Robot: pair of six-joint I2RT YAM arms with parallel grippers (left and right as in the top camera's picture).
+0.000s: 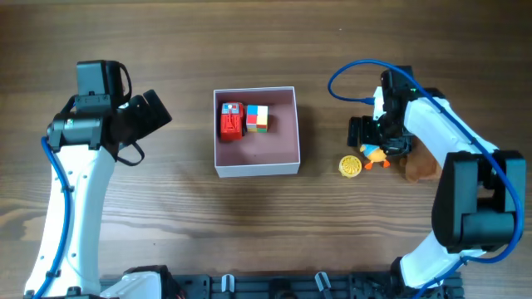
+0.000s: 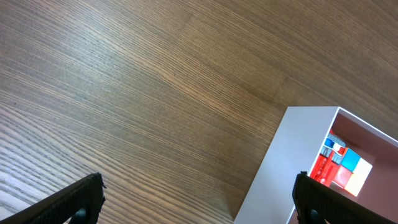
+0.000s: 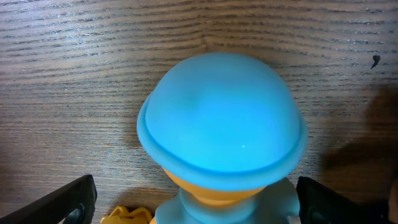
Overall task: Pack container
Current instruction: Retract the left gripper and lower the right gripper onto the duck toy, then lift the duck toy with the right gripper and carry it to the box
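Overhead, the container (image 1: 258,169) sits on the counter (image 1: 274,50) about midway between my two arms, and it is well apart from both tools. Inside it, against the far wall, a red toy (image 1: 231,120) and a coloured cube (image 1: 258,118) lie side by side, touching; the rest of the pink floor is bare. My left tool (image 1: 160,112) hangs over bare wood to the container's left. In the left wrist view its fingers (image 2: 68,202) are spread wide with nothing between them, and the container's white wall (image 2: 280,162) shows just ahead. My right tool (image 1: 378,151) is over a blue-capped toy (image 1: 374,154) on the container's right. In the right wrist view the cap (image 3: 221,146) fills the frame between my fingers (image 3: 62,202), which stand apart and do not clamp it. A yellow disc (image 1: 351,166) lies just beside the toy and a brown thing (image 1: 422,166) is on its other side
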